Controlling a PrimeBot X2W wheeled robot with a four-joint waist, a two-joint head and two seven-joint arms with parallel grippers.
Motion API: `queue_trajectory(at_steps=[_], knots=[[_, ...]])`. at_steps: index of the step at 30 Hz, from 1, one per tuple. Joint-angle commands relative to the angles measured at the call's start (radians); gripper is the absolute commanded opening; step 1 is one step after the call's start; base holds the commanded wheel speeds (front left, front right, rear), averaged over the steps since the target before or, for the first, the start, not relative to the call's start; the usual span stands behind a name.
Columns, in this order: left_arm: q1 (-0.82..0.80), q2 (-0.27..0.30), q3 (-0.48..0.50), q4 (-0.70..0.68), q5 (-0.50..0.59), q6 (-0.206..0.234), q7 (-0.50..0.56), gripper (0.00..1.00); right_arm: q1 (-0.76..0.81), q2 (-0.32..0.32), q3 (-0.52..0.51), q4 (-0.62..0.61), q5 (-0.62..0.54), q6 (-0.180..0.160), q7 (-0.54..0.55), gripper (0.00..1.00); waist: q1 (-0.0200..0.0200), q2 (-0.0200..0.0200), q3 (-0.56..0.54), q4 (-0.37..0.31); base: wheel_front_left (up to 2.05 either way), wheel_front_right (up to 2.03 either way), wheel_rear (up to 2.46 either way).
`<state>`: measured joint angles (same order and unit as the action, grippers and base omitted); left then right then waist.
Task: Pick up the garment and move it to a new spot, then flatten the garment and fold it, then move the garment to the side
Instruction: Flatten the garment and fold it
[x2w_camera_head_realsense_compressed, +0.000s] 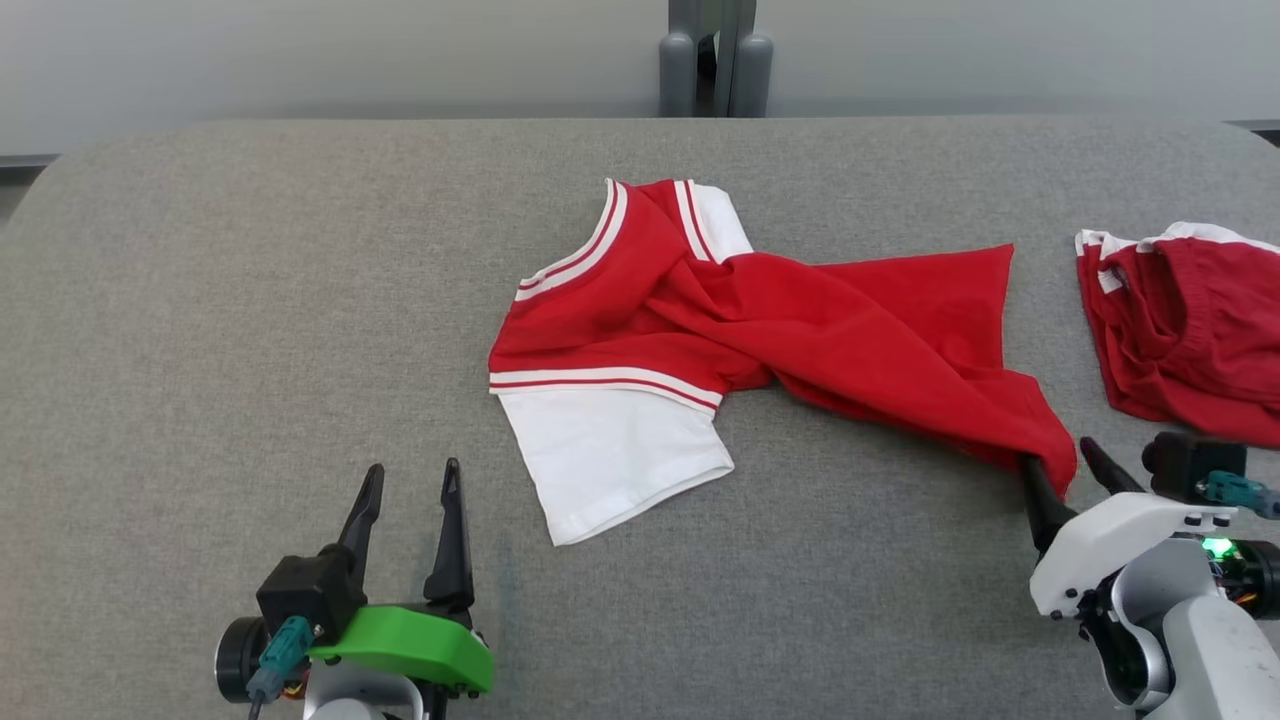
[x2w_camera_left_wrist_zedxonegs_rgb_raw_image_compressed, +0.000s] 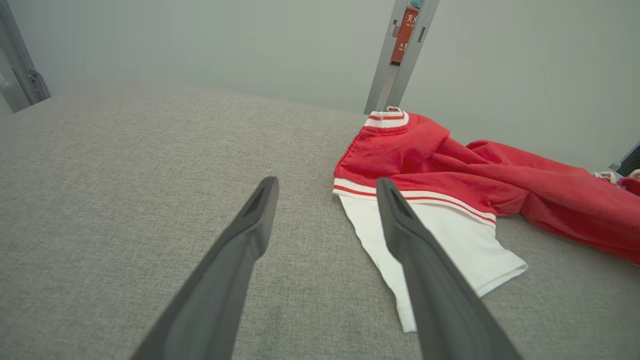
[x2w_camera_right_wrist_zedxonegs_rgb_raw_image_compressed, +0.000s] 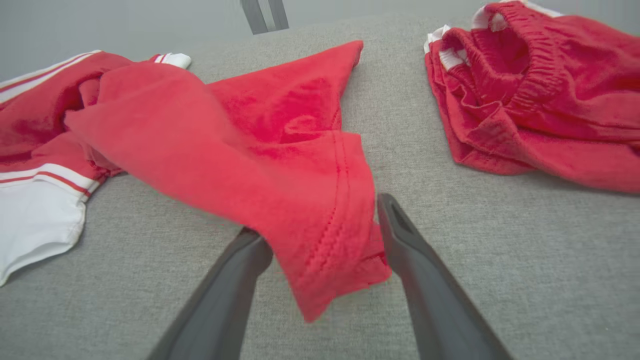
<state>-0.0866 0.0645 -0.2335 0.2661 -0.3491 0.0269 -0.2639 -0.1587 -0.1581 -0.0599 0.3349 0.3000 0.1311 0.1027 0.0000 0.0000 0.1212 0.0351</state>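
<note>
a: where's the garment (x2w_camera_head_realsense_compressed: 700, 320)?
b: middle of the grey table (x2w_camera_head_realsense_compressed: 250, 300). it's a red shirt with white trim, lying twisted. the collar (x2w_camera_head_realsense_compressed: 575, 255) sits toward 11 o'clock, one white sleeve (x2w_camera_head_realsense_compressed: 610, 455) points to 6 o'clock, and the red body trails off toward 4 o'clock.
a: and the right gripper (x2w_camera_head_realsense_compressed: 1058, 458)?
b: at 4 o'clock, low on the table, fingers spread wide. the shirt's hem corner (x2w_camera_right_wrist_zedxonegs_rgb_raw_image_compressed: 330, 250) droops between them and is draped over one tip. it isn't pinched.
a: left gripper (x2w_camera_head_realsense_compressed: 413, 466)?
b: at 7 o'clock, fingers parted over bare table, near the white sleeve but apart from it.
a: anything else up there?
b: red shorts (x2w_camera_head_realsense_compressed: 1180, 320) bunched at 3 o'clock, near the shirt's body, with a strip of table between the two.
</note>
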Motion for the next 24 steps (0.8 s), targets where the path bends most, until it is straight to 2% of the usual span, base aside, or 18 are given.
queue_trajectory(at_steps=[1,5,14,19,24], knots=[[0.010,0.006,0.001,0.004,0.007,-0.001,0.000,1.00,0.006,-0.003,-0.013,-0.011,-0.010,-0.001,-0.020,1.00,0.0000,0.0000,-0.021,-0.004,0.00,0.00,0.00],[0.027,0.005,-0.003,0.011,0.001,-0.002,0.000,1.00,0.027,-0.009,-0.038,-0.054,-0.045,-0.001,-0.069,1.00,0.0000,0.0000,-0.059,-0.008,0.00,0.00,0.00],[0.020,-0.001,-0.035,0.041,-0.013,-0.016,0.007,1.00,0.091,0.057,-0.036,-0.227,-0.102,-0.001,-0.092,1.00,0.0000,0.0000,-0.101,-0.025,0.00,0.00,0.00],[-0.039,-0.003,-0.068,0.109,-0.017,-0.033,0.034,1.00,0.109,0.093,-0.010,-0.285,-0.113,-0.001,-0.095,1.00,0.0000,0.0000,-0.081,-0.048,0.00,0.00,0.00],[-0.156,0.003,-0.086,0.206,-0.007,-0.053,0.059,1.00,0.077,0.104,0.034,-0.330,-0.105,-0.001,-0.093,1.00,0.0000,0.0000,-0.022,-0.089,0.00,0.00,0.00]])
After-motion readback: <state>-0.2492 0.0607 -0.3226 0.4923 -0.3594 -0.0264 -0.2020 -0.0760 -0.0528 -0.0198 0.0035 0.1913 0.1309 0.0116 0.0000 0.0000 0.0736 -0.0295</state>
